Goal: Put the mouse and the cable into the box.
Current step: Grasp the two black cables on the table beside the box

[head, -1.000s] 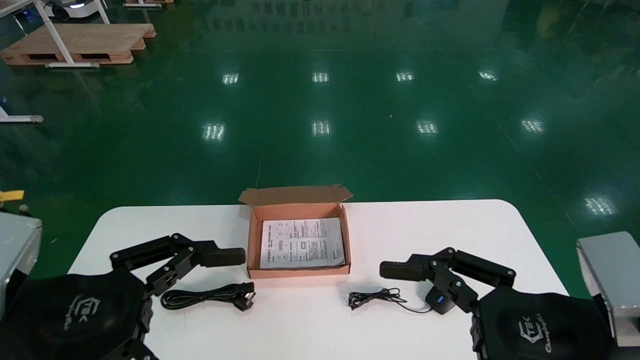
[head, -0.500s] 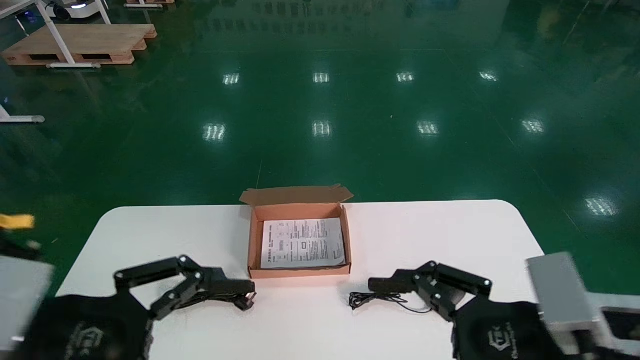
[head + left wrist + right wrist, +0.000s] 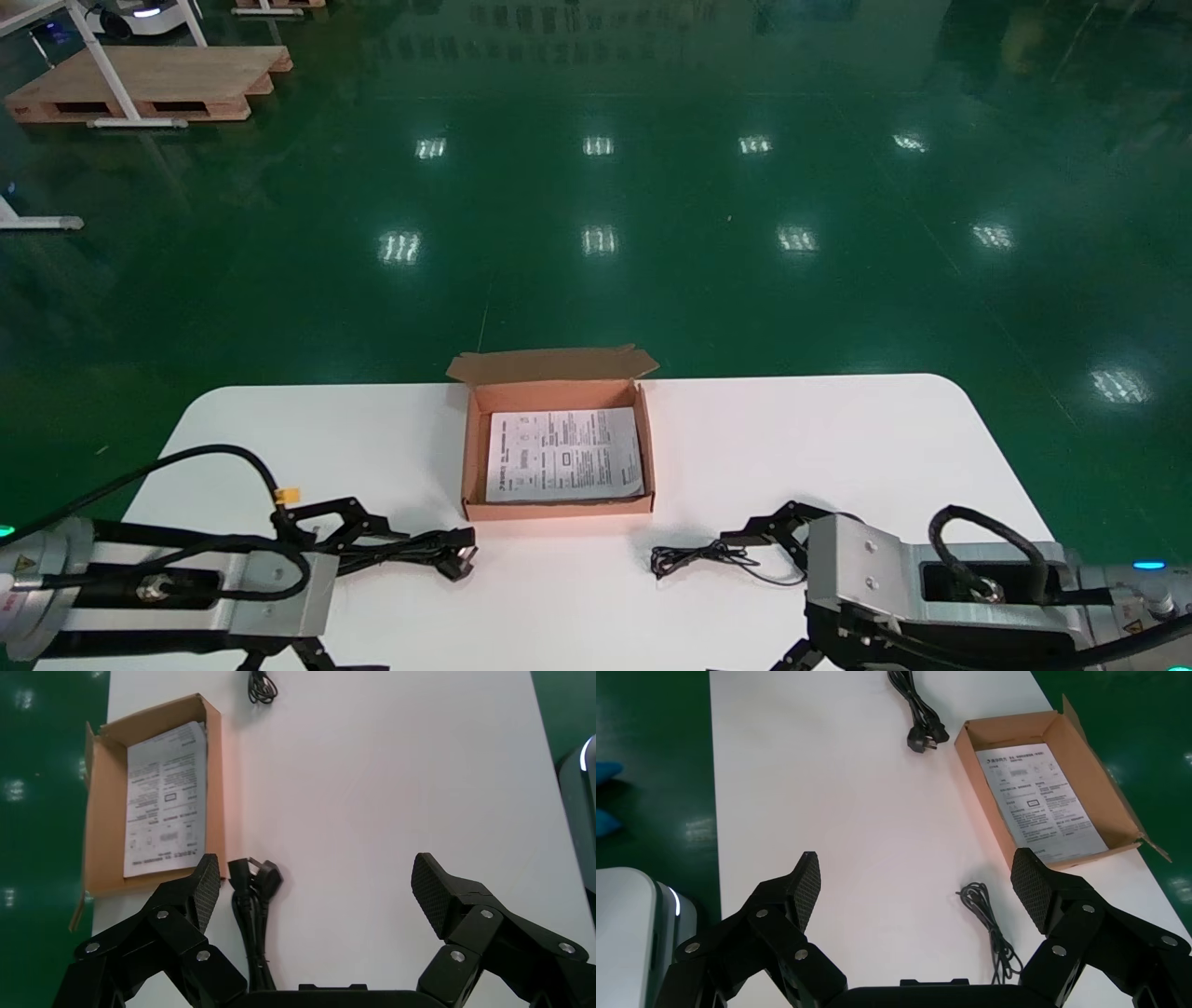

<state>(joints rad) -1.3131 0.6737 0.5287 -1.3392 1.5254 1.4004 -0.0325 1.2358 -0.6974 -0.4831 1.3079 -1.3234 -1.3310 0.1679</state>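
Hovering wide open and empty, my left gripper (image 3: 320, 881) and right gripper (image 3: 916, 876) sit low either side of the box (image 3: 557, 509). Cable (image 3: 410, 545) lies lower left, mouse cord (image 3: 691, 557) lower centre (mouse hidden); I'd pinch those light, floppy coils mid-bundle.

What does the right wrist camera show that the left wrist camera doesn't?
Only the right wrist view: the right gripper, open over the thin cable, which lies between its fingers. Only the left wrist view: the left gripper, open, with the power cable close beside one finger. Both: the open box with the printed sheet inside, both cables and the white table. The mouse shows in neither.
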